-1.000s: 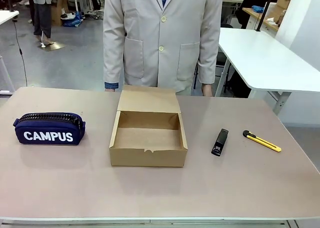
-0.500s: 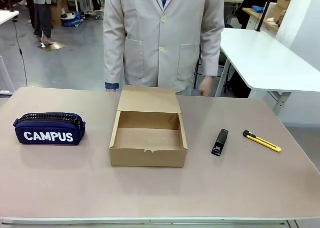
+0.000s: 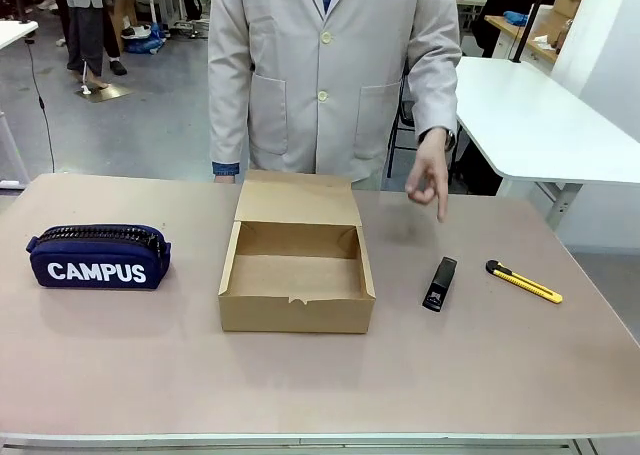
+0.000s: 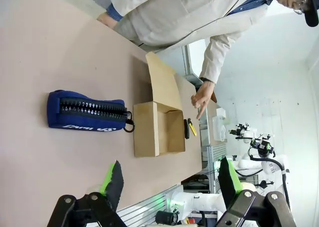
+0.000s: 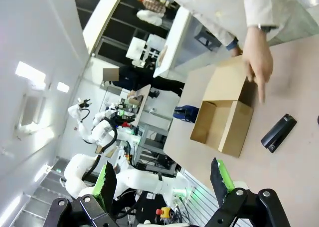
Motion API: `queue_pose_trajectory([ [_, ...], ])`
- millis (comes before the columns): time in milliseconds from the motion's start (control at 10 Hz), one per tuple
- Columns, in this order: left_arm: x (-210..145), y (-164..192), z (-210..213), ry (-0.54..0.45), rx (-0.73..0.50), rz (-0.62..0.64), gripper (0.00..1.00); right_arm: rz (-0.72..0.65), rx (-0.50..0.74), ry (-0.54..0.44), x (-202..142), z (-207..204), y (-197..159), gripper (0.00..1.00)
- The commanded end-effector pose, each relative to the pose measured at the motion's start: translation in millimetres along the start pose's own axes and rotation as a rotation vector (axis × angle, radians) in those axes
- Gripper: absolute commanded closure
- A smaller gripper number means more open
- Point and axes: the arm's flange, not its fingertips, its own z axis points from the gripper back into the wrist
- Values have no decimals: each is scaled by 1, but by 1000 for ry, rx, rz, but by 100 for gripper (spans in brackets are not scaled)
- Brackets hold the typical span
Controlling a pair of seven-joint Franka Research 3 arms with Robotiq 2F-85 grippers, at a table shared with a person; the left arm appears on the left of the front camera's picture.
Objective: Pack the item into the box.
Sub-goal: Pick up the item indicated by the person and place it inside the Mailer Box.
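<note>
In the left wrist view, the left gripper [image 4: 169, 174] hangs above the table with its 2 green-padded fingers [image 4: 112, 183] spread wide and nothing between them. The right gripper [image 5: 160, 174] is the same in its own view: jaws apart, holding nothing, well back from the things on the table.

The table [image 3: 300, 390] is bare along its near edge. Further in, at the middle, sits the box [image 3: 296, 315], open and with nothing inside, its lid [image 3: 297, 200] folded back flat toward the far side. To the left of the box, well apart from it, lies a navy pencil case [image 3: 98, 258] printed "CAMPUS". To the right of the box lies the stapler [image 3: 440, 283], black, flat on the table, outside the box and not touching it, its long side running roughly near to far. Right of the stapler, near it but apart, lies a yellow knife [image 3: 524, 282], set at an angle.

Just beyond the stapler, a hand [image 3: 430, 180] is held above the table, 1 finger pointing down toward it without touching. The hand belongs to a person [image 3: 325, 75] in a pale coat standing at the far edge, behind the box.
</note>
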Motion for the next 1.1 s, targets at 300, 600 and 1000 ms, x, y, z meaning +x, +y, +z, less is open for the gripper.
queue_pose_trajectory([
  [300,1,0,1,8,-2,-24,0,30,17,-7,5,-1,1,0],
  [600,1,0,1,8,-2,-24,0,0,-4,2,0,-1,-1,0],
  [1000,1,0,1,8,-2,-24,0,-183,-662,182,-18,-177,-14,0],
])
